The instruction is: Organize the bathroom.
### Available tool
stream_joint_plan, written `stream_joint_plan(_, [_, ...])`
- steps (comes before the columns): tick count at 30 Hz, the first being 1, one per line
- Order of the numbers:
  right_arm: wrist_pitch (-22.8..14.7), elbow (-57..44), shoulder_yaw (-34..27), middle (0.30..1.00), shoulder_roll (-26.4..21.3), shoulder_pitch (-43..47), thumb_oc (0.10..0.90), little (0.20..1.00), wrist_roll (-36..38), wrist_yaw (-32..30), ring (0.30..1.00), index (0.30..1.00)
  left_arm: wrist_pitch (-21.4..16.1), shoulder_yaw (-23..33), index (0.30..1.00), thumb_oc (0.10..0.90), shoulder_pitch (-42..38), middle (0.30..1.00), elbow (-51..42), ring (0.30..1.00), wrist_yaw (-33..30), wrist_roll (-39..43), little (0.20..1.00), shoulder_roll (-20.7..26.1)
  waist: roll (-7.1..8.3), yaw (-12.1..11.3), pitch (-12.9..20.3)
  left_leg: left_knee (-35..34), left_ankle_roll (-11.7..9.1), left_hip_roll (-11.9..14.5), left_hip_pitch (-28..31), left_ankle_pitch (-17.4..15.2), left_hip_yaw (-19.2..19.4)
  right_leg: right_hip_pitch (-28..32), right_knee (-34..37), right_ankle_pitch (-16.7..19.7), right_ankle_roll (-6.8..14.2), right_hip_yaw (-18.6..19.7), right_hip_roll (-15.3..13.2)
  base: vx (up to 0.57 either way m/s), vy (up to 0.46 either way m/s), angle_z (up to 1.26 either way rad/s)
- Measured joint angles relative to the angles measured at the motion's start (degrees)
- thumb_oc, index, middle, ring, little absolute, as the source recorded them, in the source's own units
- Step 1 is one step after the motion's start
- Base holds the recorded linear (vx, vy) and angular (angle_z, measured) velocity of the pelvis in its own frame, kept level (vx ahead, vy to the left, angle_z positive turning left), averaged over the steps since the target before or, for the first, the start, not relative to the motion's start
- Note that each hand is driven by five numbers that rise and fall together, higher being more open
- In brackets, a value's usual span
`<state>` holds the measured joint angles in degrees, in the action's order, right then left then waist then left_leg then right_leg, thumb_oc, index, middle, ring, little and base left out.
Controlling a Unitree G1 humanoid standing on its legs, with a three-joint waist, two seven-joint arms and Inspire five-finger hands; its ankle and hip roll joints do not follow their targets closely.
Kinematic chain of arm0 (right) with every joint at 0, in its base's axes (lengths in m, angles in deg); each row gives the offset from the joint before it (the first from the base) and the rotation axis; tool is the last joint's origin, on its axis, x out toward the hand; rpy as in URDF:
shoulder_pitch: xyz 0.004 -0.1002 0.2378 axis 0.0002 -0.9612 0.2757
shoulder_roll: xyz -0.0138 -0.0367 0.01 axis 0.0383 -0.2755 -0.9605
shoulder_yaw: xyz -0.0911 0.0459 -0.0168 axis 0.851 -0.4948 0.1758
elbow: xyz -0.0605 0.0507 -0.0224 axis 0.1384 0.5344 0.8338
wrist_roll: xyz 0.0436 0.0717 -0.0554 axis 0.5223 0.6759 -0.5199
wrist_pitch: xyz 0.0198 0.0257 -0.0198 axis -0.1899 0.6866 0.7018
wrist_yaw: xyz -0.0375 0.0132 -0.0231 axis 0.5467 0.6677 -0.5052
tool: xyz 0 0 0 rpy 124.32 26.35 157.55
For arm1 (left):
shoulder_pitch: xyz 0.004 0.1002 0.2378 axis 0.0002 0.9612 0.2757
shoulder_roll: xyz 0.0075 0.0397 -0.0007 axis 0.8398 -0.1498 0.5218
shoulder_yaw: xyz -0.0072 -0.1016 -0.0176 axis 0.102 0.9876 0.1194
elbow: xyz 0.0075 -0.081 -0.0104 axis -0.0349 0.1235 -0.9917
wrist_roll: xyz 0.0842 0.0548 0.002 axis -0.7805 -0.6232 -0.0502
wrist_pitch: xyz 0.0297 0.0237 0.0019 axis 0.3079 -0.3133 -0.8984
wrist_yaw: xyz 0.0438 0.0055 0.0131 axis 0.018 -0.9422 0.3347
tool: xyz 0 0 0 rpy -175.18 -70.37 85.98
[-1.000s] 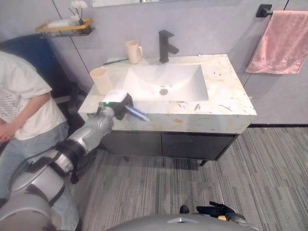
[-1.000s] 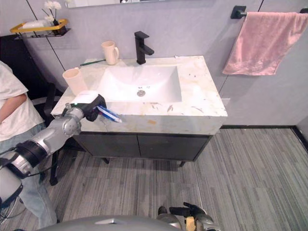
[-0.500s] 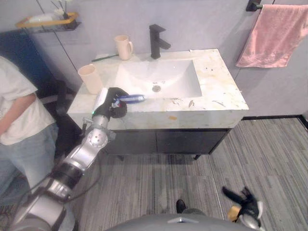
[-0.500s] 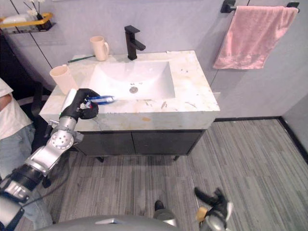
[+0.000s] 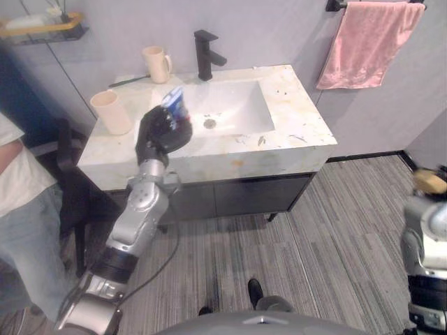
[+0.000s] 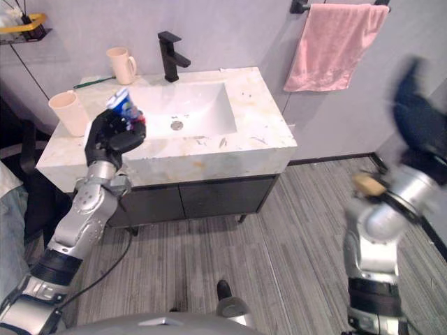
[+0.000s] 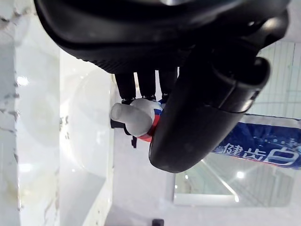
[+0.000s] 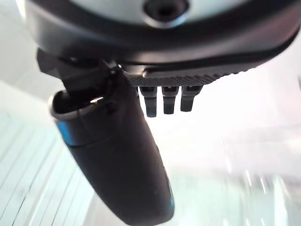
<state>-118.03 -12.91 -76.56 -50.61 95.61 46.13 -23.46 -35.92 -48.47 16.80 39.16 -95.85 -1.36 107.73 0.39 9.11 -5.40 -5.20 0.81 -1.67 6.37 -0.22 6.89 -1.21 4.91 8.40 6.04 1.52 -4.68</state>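
Note:
My left hand (image 5: 162,132) is raised over the front edge of the marble counter (image 5: 279,143) and is shut on a blue and white toothpaste tube (image 5: 174,103). The tube stands nearly upright, its flat end sticking up above the fingers. In the left wrist view the thumb (image 7: 202,117) lies across the tube (image 7: 263,146) and the white cap (image 7: 131,117) pokes out past the fingers. My right hand (image 6: 419,112) is lifted high at the right, away from the counter. It holds nothing, and its fingers (image 8: 164,103) look relaxed.
A peach cup (image 5: 112,112) stands left of the sink (image 5: 223,105). Beside the black faucet (image 5: 204,52) sit a cream mug (image 5: 157,63) and a green toothbrush (image 5: 129,80). A pink towel (image 5: 363,42) hangs at the right. A person (image 5: 14,181) sits at the left.
My left hand has lifted and turned the tube from lying level to standing nearly upright. My right arm swung up from near the floor to high on the right. The camera has shifted.

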Motion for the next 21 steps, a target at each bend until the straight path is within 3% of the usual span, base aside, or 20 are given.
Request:
stream_joint_plan(1, [2.6,-0.5,5.9,0.900,-1.4,1.3,0.800,0.900,1.2,8.7,0.900,0.900,0.7,-1.3,0.300,0.400,-1.1,0.300,-0.1,0.300,0.4,0.0,0.300,-0.6,0.20,-1.1,0.1,0.0,-0.1,0.2,0.0,0.1,-0.4,0.3,0.0,0.0,-0.3,-0.6,0.2,-0.06,-0.008,0.16])
stream_joint_plan(4, [12.8,-0.7,17.6,0.900,-1.3,5.0,0.800,0.900,4.6,24.3,0.900,0.900,2.1,-3.2,0.300,0.400,-2.1,0.300,-0.5,0.300,0.9,-0.2,0.300,-2.3,0.45,-4.3,0.3,0.1,-0.2,0.5,-0.4,0.5,-1.6,0.4,-0.1,0.1,-0.5,-1.8,0.5,-0.05,-0.016,0.22])
stream_joint_plan(7, [20.3,0.5,26.8,0.900,-4.2,9.7,0.800,0.900,4.5,32.0,0.900,0.900,2.6,-3.6,0.300,0.400,-2.1,0.300,0.2,0.300,1.9,-0.2,0.300,-2.4,0.91,-6.3,0.3,0.2,-0.2,0.4,-1.1,2.6,-2.8,0.5,-0.3,0.0,-0.6,-3.8,0.1,-0.03,-0.019,0.30])
stream_joint_plan(12, [24.4,5.5,29.9,0.900,-3.4,17.7,0.800,0.900,4.2,32.6,0.900,0.900,2.8,-3.6,0.300,0.400,-2.1,0.300,2.9,0.300,1.8,-0.3,0.300,-2.1,1.79,-8.4,0.4,0.3,-0.2,0.2,-0.9,2.6,-4.1,1.5,-0.3,-0.1,-0.7,-6.0,-0.3,-0.02,-0.007,0.22])
stream_joint_plan(15, [24.6,6.5,29.9,0.900,-2.6,19.0,0.800,0.900,3.4,30.5,0.900,0.900,3.5,-3.6,0.300,0.400,-2.3,0.300,3.0,0.300,1.8,-0.3,0.300,-1.5,2.74,-9.0,0.4,0.3,-0.2,0.2,-0.8,2.6,-4.2,1.7,-0.3,-0.1,-0.7,-6.2,-0.4,-0.01,-0.002,0.04])
stream_joint_plan(21, [25.1,6.5,29.9,0.900,0.4,19.2,0.800,0.900,3.3,25.0,0.900,0.900,4.3,-4.7,0.300,0.400,-2.4,0.300,3.8,0.300,2.1,-0.3,0.300,-1.7,2.99,-8.9,0.3,0.2,-0.2,0.1,-0.8,2.6,-4.4,1.7,-0.3,-0.2,-0.8,-6.3,-0.4,0.00,0.002,-0.01])
